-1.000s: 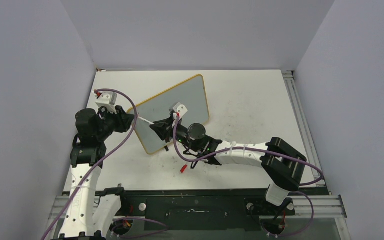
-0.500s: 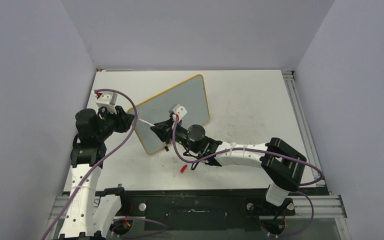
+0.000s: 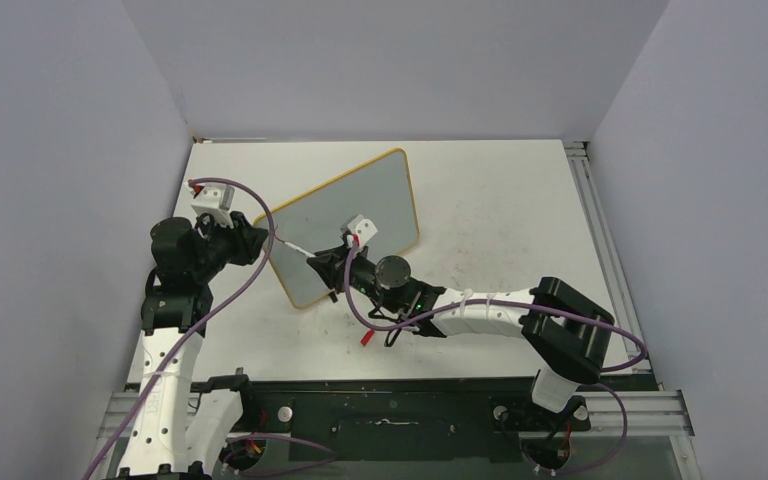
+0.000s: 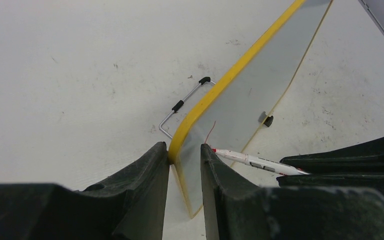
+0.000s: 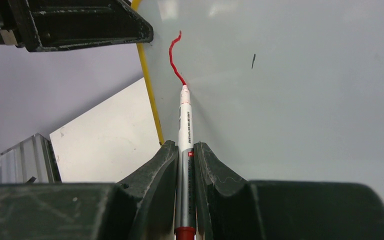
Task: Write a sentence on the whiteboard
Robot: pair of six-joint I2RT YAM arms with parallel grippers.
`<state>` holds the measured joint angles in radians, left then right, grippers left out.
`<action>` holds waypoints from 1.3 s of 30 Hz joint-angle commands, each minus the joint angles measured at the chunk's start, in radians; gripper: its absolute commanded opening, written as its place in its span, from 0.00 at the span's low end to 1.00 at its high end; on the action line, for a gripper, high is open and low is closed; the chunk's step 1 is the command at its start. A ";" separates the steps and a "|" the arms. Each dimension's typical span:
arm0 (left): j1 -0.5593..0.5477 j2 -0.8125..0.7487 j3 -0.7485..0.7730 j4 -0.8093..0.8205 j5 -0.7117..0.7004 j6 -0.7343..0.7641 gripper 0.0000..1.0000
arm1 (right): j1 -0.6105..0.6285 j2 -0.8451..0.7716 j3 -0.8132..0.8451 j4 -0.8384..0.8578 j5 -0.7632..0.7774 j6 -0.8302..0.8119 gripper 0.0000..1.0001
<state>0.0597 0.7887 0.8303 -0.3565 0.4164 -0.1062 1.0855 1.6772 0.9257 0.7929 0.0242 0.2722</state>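
Table (image 3: 500,200): white, matt, flecked with dark scuffs; an aluminium rail (image 3: 600,240) runs along its 3 o'clock edge.
Walls (image 3: 380,60): plain pale lilac on three sides.
Whiteboard (image 3: 325,215): stands tilted toward 10 o'clock of the table's centre; smooth grey-white face, thin yellow frame, rounded corners, bent wire stand (image 4: 180,106) with black tips behind it.
Sentence (image 5: 174,55): only one wavy red stroke shows, near the board's framed edge.
Left gripper (image 4: 185,152): narrow gap, fingers pinching the board's frame at its 9 o'clock corner.
Right gripper (image 5: 185,147): closed tight round a silver marker (image 5: 185,125), whose tip touches the stroke's lower end.
Red cap (image 3: 366,337): lies on the table at the board's 6 o'clock.
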 commanded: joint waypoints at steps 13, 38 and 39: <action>-0.006 -0.019 0.007 0.014 0.019 0.010 0.26 | -0.001 -0.036 -0.043 0.017 0.062 -0.022 0.05; -0.009 -0.020 0.007 0.016 0.021 0.010 0.26 | 0.049 0.015 0.001 -0.003 0.019 -0.052 0.05; -0.009 -0.020 0.007 0.017 0.021 0.010 0.26 | 0.051 0.018 0.004 -0.002 0.018 -0.051 0.05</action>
<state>0.0593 0.7830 0.8303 -0.3592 0.4156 -0.0982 1.1259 1.6825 0.8860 0.7597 0.0525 0.2348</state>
